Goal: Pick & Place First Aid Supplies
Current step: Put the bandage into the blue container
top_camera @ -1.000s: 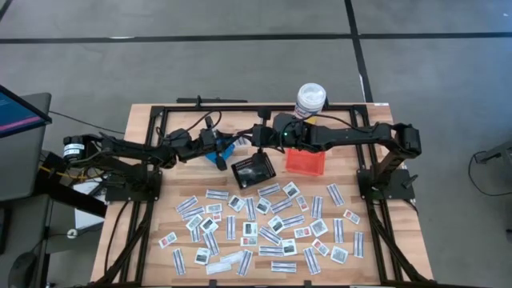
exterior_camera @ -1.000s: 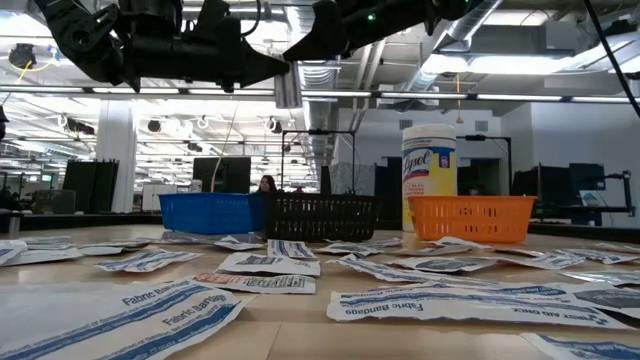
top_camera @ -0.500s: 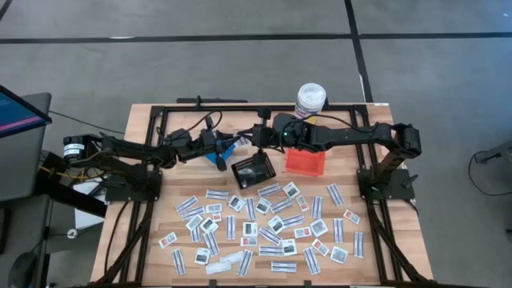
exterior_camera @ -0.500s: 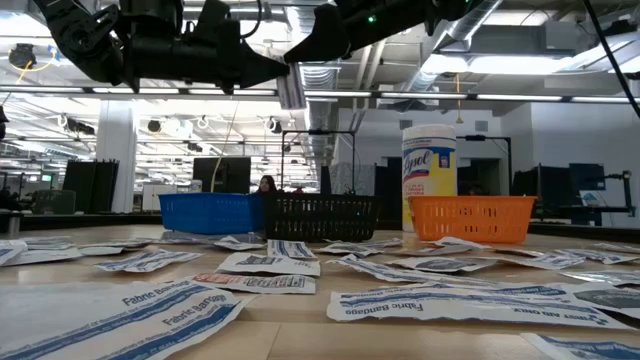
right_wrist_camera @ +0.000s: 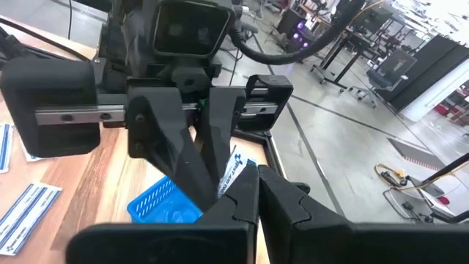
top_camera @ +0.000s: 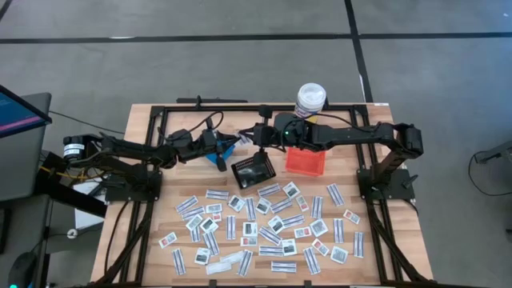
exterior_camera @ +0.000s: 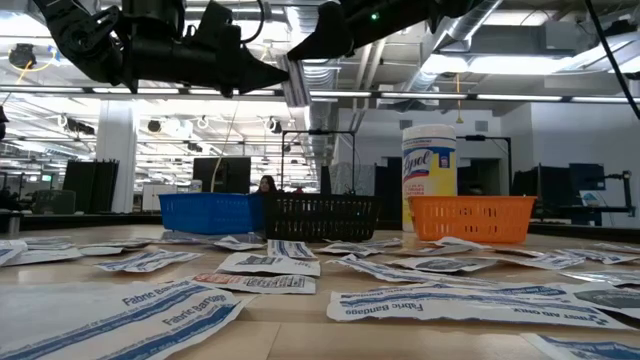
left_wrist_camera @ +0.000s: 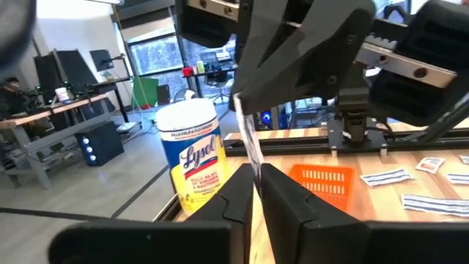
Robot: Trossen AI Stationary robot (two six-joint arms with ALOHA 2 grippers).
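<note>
Three baskets, blue, black and orange; one bottle; dozens of white packets; two grippers.

Left gripper, right gripper, jaws closed.

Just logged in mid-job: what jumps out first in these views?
Both arms meet high over the back of the table, the left hand and right hand pinching one bandage strip between them above the blue basket. Below, dozens of white packets lie scattered across the front half.
</note>
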